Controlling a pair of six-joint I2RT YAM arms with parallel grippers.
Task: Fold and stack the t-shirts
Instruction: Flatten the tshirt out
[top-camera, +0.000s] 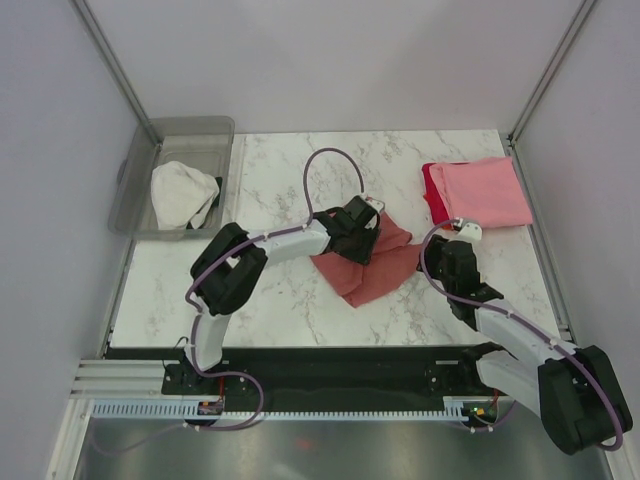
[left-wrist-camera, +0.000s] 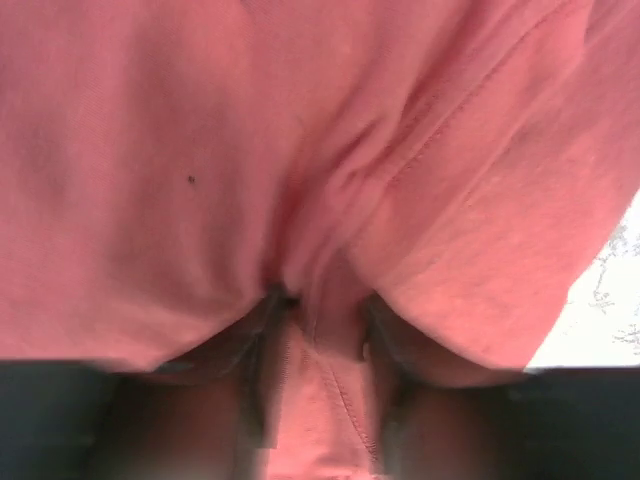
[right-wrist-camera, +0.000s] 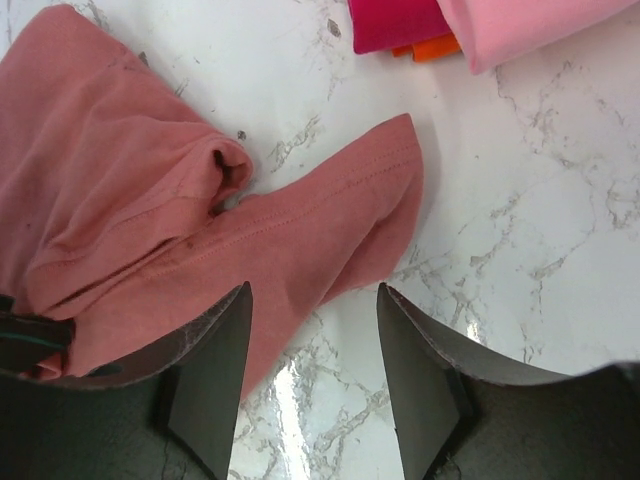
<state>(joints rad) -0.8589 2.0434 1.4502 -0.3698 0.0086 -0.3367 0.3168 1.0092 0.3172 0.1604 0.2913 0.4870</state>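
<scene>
The dusty salmon-red t-shirt (top-camera: 368, 262) lies crumpled in the middle of the marble table. My left gripper (top-camera: 362, 222) is at its middle, shut on a fold of it; the cloth (left-wrist-camera: 320, 200) fills the left wrist view and runs between the fingers. My right gripper (right-wrist-camera: 312, 300) is open and empty, hovering just right of a sleeve of that shirt (right-wrist-camera: 320, 225). The light pink t-shirt (top-camera: 490, 190) lies folded at the back right on top of the bright red t-shirt (top-camera: 433, 195); both show at the top of the right wrist view (right-wrist-camera: 520, 25).
A grey bin (top-camera: 140, 215) at the back left holds a white cloth (top-camera: 182, 193) over something dark. An orange scrap (right-wrist-camera: 436, 48) pokes out under the stack. The table's front edge (top-camera: 300, 345) borders a black rail.
</scene>
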